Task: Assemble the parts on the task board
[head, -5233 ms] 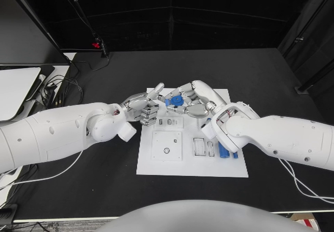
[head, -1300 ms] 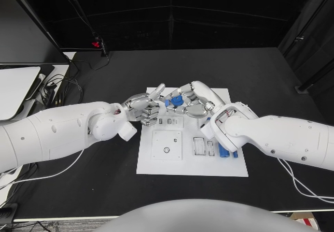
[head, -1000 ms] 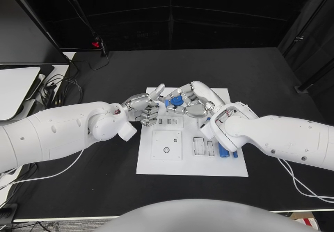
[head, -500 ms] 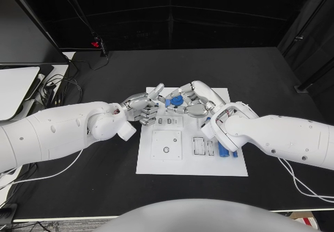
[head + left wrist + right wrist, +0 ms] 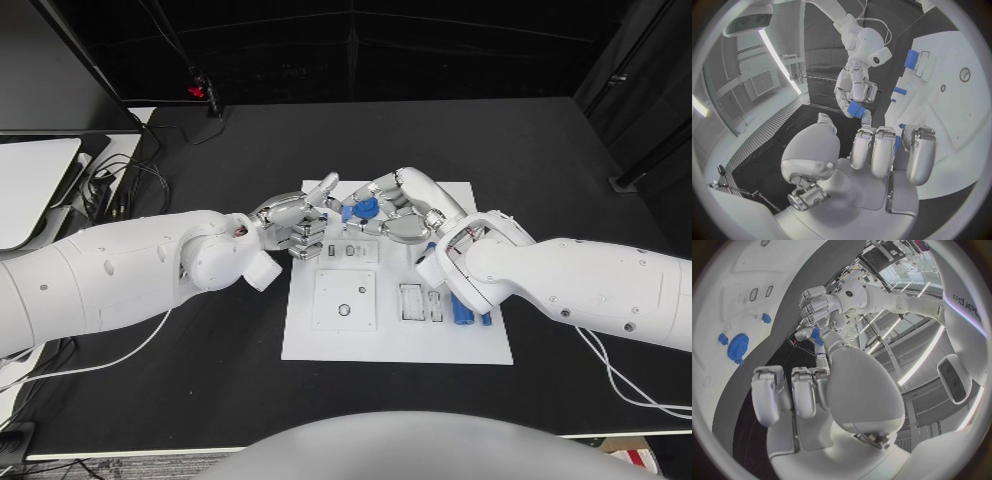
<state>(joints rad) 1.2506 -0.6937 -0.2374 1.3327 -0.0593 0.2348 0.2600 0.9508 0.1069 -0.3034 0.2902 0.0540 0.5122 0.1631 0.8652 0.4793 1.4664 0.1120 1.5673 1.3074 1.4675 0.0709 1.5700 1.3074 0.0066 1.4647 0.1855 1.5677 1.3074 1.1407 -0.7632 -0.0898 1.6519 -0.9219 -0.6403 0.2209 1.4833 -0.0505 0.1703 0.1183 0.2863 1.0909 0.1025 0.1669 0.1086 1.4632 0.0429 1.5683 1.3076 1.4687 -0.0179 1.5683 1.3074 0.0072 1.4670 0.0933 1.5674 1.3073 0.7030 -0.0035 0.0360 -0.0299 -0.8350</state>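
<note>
At the far edge of the task board [image 5: 400, 345], the right hand [image 5: 404, 205] pinches a blue part [image 5: 364, 208] just beside the left hand [image 5: 299, 226], whose curled fingers hold nothing discernible

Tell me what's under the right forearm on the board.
Blue parts lie on the task board, poking out beneath the right forearm beside two slots. The arm covers their far ends and the board's right edge there.
</note>
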